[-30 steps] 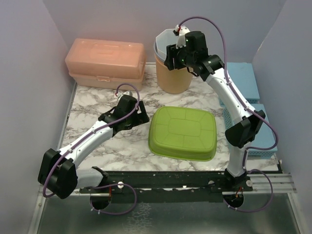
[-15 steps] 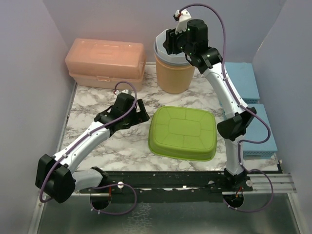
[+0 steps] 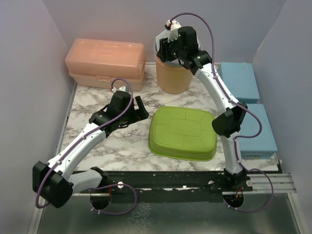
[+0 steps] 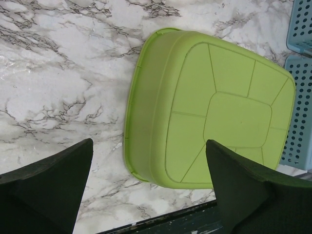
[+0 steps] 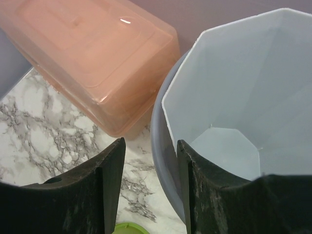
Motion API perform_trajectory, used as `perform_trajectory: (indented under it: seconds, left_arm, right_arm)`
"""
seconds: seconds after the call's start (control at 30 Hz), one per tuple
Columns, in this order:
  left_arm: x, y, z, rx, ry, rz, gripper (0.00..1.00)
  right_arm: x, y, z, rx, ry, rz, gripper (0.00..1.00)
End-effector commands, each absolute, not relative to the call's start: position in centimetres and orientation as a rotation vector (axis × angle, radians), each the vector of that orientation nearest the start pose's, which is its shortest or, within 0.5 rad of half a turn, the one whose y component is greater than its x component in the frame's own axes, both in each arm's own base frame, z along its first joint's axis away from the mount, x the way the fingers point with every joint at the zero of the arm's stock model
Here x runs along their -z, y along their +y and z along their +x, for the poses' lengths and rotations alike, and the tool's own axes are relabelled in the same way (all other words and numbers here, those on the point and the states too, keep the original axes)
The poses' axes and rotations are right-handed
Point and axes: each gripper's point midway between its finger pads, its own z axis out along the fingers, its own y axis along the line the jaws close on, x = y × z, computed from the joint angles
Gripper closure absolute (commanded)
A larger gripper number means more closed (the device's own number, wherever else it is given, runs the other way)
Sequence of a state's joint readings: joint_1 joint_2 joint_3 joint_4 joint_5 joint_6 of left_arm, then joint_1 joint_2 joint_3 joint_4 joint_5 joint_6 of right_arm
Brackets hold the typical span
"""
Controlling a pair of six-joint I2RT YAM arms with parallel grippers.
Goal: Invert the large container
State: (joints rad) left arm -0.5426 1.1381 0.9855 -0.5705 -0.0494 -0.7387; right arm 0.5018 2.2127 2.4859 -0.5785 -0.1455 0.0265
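The biggest thing is the marble table (image 3: 97, 141). At the back left of it sits a long pink box (image 3: 105, 62) with its lid closed. In the middle of the table lies the large green container (image 3: 183, 132), bottom up, with its rim flat on the marble. Two blue baskets (image 3: 261, 131) stand along the right side, on the marble. At the back, just right of the pink box, stands an orange bucket (image 3: 173, 78). A grey bucket (image 5: 158, 131) sits inside it, and a white container (image 5: 234, 97) sits inside that. The left gripper (image 4: 148, 146) hangs in the air near the left side of the green container, with its fingers spread wide and nothing between them. The right gripper (image 5: 150, 141) is up at the left edge of the bucket stack. Its fingers are partly apart, one outside the grey rim and one over it, and they are not pinching anything.
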Motion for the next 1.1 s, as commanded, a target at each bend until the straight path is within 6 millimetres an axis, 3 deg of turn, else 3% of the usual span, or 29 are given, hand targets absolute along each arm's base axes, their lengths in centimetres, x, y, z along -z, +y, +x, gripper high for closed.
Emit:
perform_trajectory:
  seconds: [0.0,0.33,0.5,0.83,1.07]
  left_arm:
    - [-18.8,-18.2,26.6,0.595,2.358,-0.250,0.01]
    - [-19.3,-17.7,26.3,0.579,2.345,-0.260,0.01]
    - [-19.0,-17.6,26.2,0.572,2.351,-0.267,0.01]
    - [-19.0,-17.4,26.1,0.571,2.342,-0.277,0.01]
    - [-19.2,-17.3,26.2,0.570,2.336,-0.290,0.01]
  right_arm:
    - [-32.3,32.6,53.3,-0.526,1.848,-0.565,0.50]
    - [-30.8,32.3,54.1,-0.481,1.870,-0.558,0.54]
    - [-29.7,32.1,54.4,-0.458,1.889,-0.559,0.62]
    - [-28.4,30.7,55.6,-0.323,1.900,-0.559,0.62]
    - [-29.2,32.1,54.4,-0.438,1.889,-0.583,0.81]
